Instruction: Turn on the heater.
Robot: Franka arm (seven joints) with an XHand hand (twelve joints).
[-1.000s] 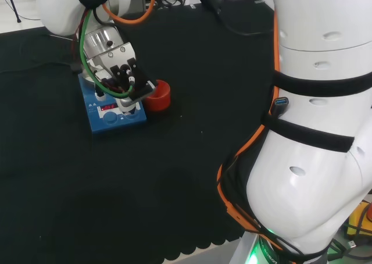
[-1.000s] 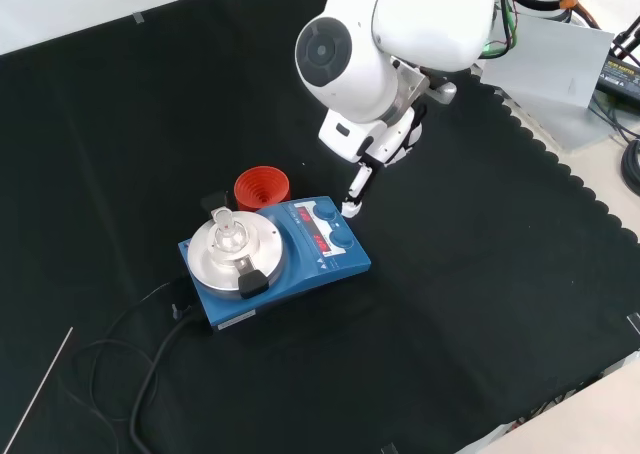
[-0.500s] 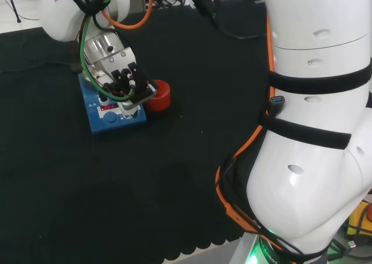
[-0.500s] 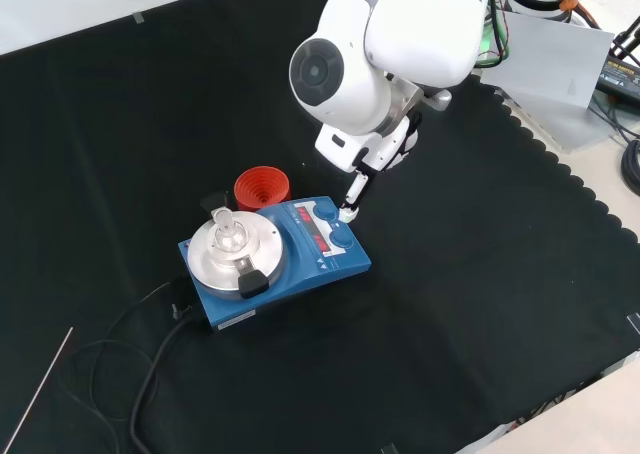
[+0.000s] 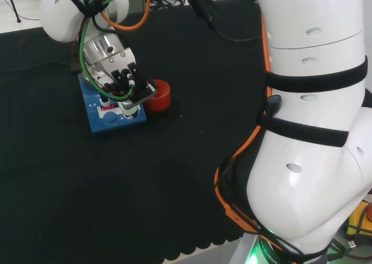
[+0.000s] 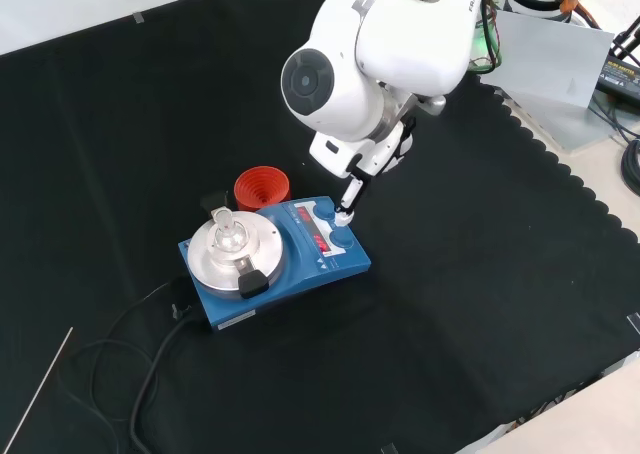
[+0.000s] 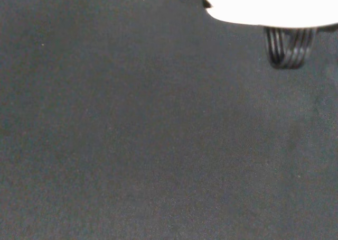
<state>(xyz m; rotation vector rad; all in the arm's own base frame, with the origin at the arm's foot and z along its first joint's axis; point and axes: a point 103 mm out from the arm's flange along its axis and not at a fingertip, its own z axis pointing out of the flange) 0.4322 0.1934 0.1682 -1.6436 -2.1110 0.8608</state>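
Observation:
The heater (image 6: 335, 265) is a blue box with a round silver plate, a lit red display and blue knobs; in the head view the heater (image 5: 106, 122) lies at the left. A small clear flask (image 6: 226, 230) stands on its plate. The hand (image 6: 383, 152) hangs over the heater's control end. One straight finger (image 6: 351, 194) points down, its tip at the panel beside a blue knob (image 6: 344, 238); whether it touches is unclear. In the head view the hand (image 5: 124, 81) covers part of the panel. A blurred white part of the hand (image 7: 264, 5) shows in the wrist view.
A red ribbed ring stand (image 6: 261, 187) sits right behind the heater, also seen as a red stand (image 5: 159, 95) beside the hand. A black power cable (image 6: 150, 369) trails from the heater toward the cloth's front left. A big white arm link (image 6: 340, 74) hangs above the hand.
The arm has shifted a little leftward in the front view, and the pointing finger has lowered slightly at the heater's control panel.

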